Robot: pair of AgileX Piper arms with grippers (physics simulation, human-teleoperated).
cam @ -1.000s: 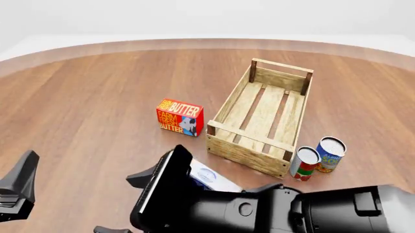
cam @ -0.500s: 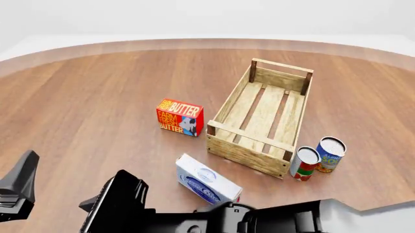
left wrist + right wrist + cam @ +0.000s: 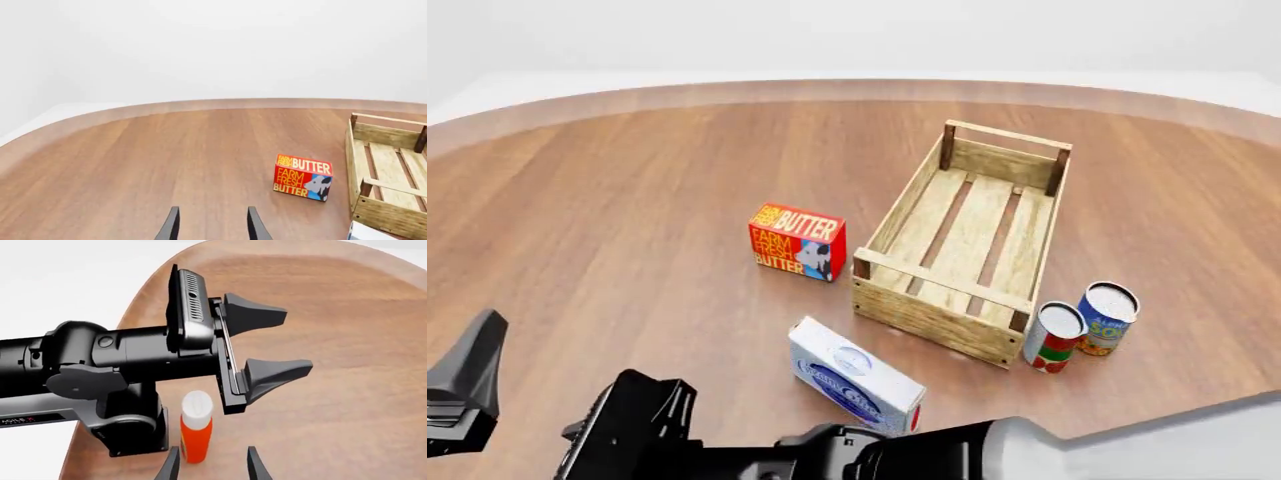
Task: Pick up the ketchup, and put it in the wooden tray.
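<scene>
Ketchup (image 3: 196, 426) sits right in front of your right gripper (image 3: 212, 465) in the right wrist view: the red-orange bottle with its white cap stands upright on the desk (image 3: 627, 200), just past the two finger (image 3: 171, 467) tips and nearer one of them than the other, beside the black base of the left arm (image 3: 87, 360). Your right fingers are spread apart with nothing between them, and they are not touching the bottle. In the front view the bottle itself does not show; your right arm (image 3: 868, 455) crosses the lower edge there, reaching toward the left side. Your left gripper (image 3: 267, 345) hangs above the desk with its fingers wide apart and empty, and the left wrist view shows only bare wood between those tips. Beyond your arms, a white-and-blue box (image 3: 854, 378) lies flat on the desk. Just right of it stand two cans, a red-and-white can (image 3: 1053, 338) and a blue can (image 3: 1106, 318), touching or nearly so, near the close right corner of the wooden tray (image 3: 888, 232). The tray holds nothing, and its plank floor runs away from you at a slant. To its left, apart from it, stands the red butter box (image 3: 797, 242).
</scene>
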